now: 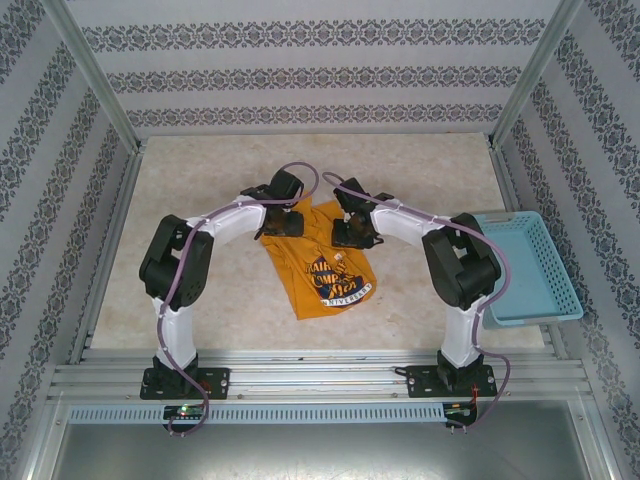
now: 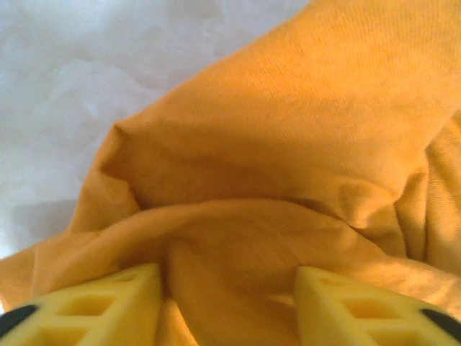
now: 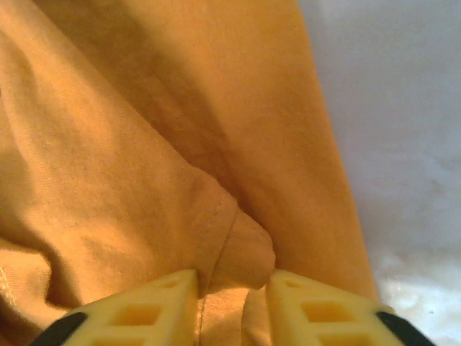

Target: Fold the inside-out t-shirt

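The inside-out t-shirt (image 1: 310, 255) lies crumpled at the middle of the table (image 1: 200, 180), between the two arms, with a dark printed emblem (image 1: 335, 280) showing on its near half.

Left side: the left gripper (image 1: 283, 226) is down on the shirt's far left corner. In the wrist view its yellow fingers (image 2: 108, 306) stand well apart, with a soft ridge of cloth lying between them but not squeezed. Finding: jaws parted, nothing held.

Centre: the fabric is rumpled into overlapping folds, and the outline is irregular. Collar and sleeves cannot be told apart from above.

Right side: the right gripper (image 1: 350, 232) is down on the shirt's far right portion. In its wrist view the fingers stand close together, and a tuft of cloth with a stitched seam fills the gap and touches both. Finding: closing on a pinch of the shirt.

Far right: a light-blue plastic basket (image 1: 520, 270) stands well apart from the garment.

Handling assessment: the shirt looks light, limp and thin. It will likely drape and sag rather than keep its shape, and a shallow pinch may slip or catch one layer only. Not fragile. The best holds appear to be seamed edges or corners, which are thicker and give the pads something to bite. Both holds should be taken at matching points, so that the cloth can be spread flat.
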Controlling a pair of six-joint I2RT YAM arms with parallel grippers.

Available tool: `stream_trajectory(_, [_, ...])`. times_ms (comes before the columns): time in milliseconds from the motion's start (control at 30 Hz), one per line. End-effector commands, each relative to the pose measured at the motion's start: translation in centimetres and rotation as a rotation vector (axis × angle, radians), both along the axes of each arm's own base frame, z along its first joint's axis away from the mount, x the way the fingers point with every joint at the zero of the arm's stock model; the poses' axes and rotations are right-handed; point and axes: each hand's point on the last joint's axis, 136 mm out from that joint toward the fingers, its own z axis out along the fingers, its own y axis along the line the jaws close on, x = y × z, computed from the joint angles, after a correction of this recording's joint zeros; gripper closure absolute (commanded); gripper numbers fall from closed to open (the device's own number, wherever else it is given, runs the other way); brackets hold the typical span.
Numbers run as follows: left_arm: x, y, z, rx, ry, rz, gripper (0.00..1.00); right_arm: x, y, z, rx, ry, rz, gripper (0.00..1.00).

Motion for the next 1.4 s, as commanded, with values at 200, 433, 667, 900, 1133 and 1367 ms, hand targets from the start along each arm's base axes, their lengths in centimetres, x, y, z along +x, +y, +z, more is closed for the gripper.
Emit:
stream_trajectory(200, [-0.3, 2.7, 2.0, 0.097, -0.069, 0.046, 0.76, 1.2, -0.2, 3.9, -0.006, -0.130, 0.011, 1.00])
stream_trajectory(433, [0.5, 3.5, 5.1, 0.151, -0.135, 0.062, 0.56, 0.1, -0.3, 5.8, 0.001, -0.177, 0.002, 1.00])
stream_trajectory(667, [1.2, 2.9, 2.7, 0.172, -0.067, 0.062, 0.48, -1.1, 0.4, 7.7, 0.007, -0.224, 0.007, 1.00])
stream_trajectory(900, [1.6, 3.5, 0.8, 0.240, -0.026, 0.066, 0.59, -0.3, -0.3, 8.2, -0.012, -0.236, -0.008, 1.00])
stream_trajectory(1133, [1.1, 3.6, 0.9, 0.194, -0.054, 0.049, 0.89, 1.9, -1.6, 8.6, -0.020, -0.218, -0.039, 1.00])
stream_trajectory(1367, [0.0, 4.2, 5.2, 0.065, -0.255, 0.069, 1.00, 3.3, -3.5, 9.4, -0.032, -0.192, -0.077, 1.00])
